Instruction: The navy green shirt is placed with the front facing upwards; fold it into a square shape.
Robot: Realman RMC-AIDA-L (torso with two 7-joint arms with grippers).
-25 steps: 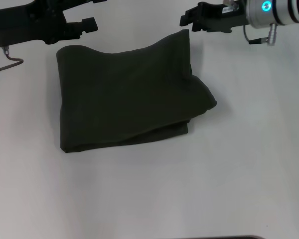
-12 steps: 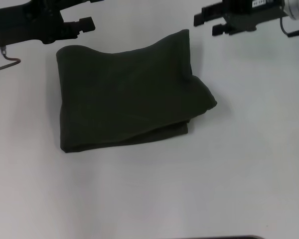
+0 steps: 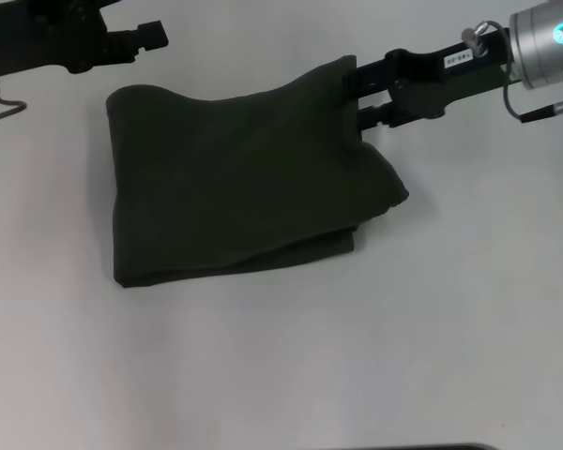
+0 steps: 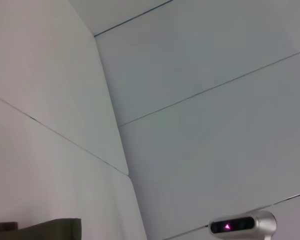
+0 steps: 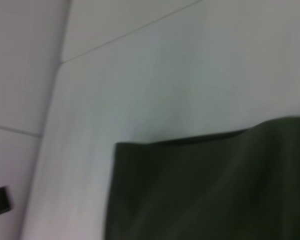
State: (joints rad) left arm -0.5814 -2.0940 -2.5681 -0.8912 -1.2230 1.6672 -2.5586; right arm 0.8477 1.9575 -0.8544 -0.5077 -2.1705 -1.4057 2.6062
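The navy green shirt [image 3: 235, 178] lies folded into a rough square on the white table, its plain side up with no lettering showing. My right gripper [image 3: 357, 97] reaches in from the right and sits at the shirt's far right corner. Its jaws are open, one finger on each side of the cloth edge. My left gripper [image 3: 148, 36] hovers just beyond the shirt's far left corner, clear of the cloth. The right wrist view looks along the shirt [image 5: 205, 192] and its far edge. The left wrist view catches only a sliver of the shirt [image 4: 45, 227].
The white table [image 3: 403, 356] extends in front of and to the right of the shirt. The folded layers bulge out at the shirt's right side [image 3: 389, 192]. A small grey device with a pink light [image 4: 242, 226] shows in the left wrist view.
My right gripper moved to the left, from above the table beyond the shirt onto its far right corner. My left gripper drew back a little, up and to the left. The shirt stayed put.
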